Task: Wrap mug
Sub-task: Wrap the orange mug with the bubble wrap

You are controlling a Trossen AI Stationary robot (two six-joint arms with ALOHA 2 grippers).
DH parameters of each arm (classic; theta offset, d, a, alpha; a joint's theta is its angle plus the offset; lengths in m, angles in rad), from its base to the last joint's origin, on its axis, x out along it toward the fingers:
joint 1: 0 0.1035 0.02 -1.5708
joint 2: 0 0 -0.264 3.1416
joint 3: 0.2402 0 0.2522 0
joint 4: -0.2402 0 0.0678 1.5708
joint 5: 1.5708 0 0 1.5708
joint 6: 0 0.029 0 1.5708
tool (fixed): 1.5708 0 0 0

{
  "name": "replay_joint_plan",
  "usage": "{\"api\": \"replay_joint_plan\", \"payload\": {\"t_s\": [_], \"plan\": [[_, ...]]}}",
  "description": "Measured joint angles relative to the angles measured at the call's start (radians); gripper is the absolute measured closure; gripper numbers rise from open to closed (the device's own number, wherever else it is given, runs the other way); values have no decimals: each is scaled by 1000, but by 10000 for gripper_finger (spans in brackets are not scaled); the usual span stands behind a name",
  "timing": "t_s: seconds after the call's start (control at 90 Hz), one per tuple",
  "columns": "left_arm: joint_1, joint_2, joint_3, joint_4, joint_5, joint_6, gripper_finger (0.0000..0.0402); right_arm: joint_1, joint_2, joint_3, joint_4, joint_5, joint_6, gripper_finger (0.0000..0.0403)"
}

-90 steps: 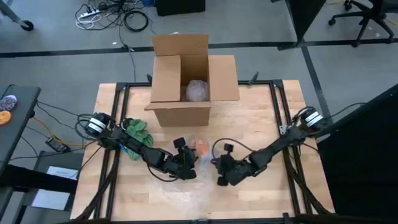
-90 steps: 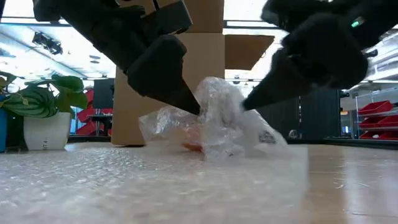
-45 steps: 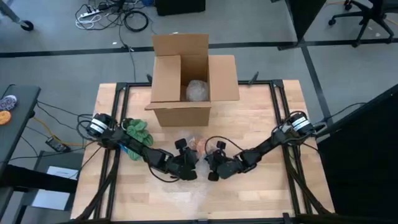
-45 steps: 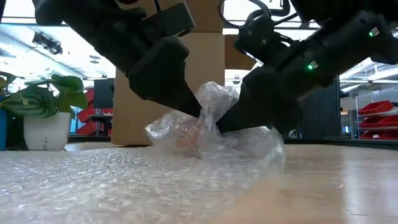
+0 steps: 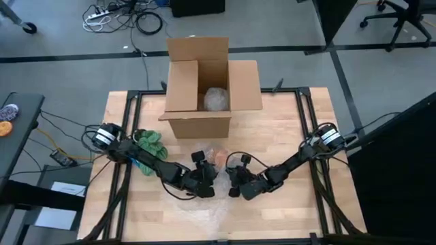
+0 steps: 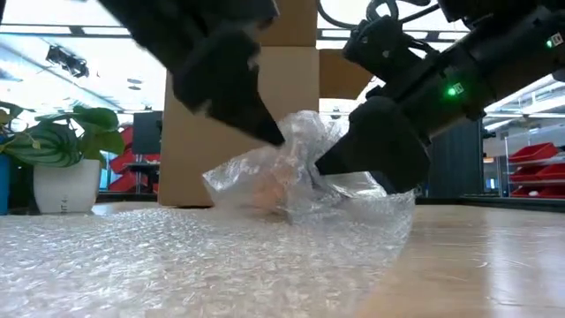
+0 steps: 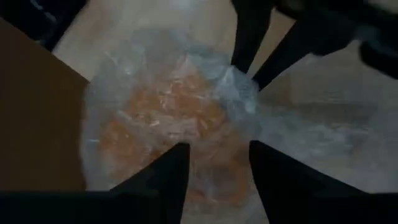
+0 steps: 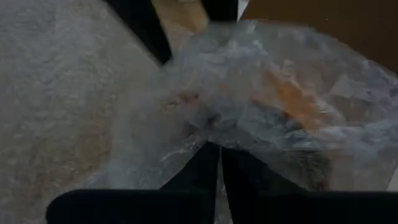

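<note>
My right gripper (image 8: 219, 163) is pinched on the bubble wrap (image 6: 300, 190), pulling a fold over the mug (image 7: 174, 118) so it stays covered; left gripper (image 7: 214, 163) w/ fingers spread, straddling the bundle to steady it; mug sits mid-frame in high view, below the box (image 5: 204, 85); orange, blurred thru wrap, mostly enclosed.

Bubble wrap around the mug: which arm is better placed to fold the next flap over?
Probably the right. The right gripper is shut on the bubble wrap beside the mug, while the left gripper is open above it, holding nothing.
</note>
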Motion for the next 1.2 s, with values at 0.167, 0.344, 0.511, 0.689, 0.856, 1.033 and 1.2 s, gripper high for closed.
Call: {"api": "replay_joint_plan", "payload": {"t_s": [0.167, 0.344, 0.511, 0.689, 0.856, 1.033, 1.2], "plan": [[-20, -15, 114, -207, -55, 0, 250, 0, 0, 0, -6, 0, 0, 388], [-8, -16, 128, -204, -170, 47, 250, -7, 0, 0, -7, 24, 0, 361], [91, -16, 87, -310, -213, -8, 250, -9, 1, 0, -7, 25, -11, 353], [209, -16, 0, -224, -115, -17, 250, -8, 2, 0, -7, 25, -26, 353], [262, -19, -110, 4, -31, 39, 250, -24, 2, 0, -7, 31, -64, 353], [271, -20, -182, 147, -18, 45, 250, -91, 3, 0, -4, 26, -142, 353], [272, -7, -214, 221, -14, 15, 250, -141, 3, 4, 26, -2, -211, 353]]}}
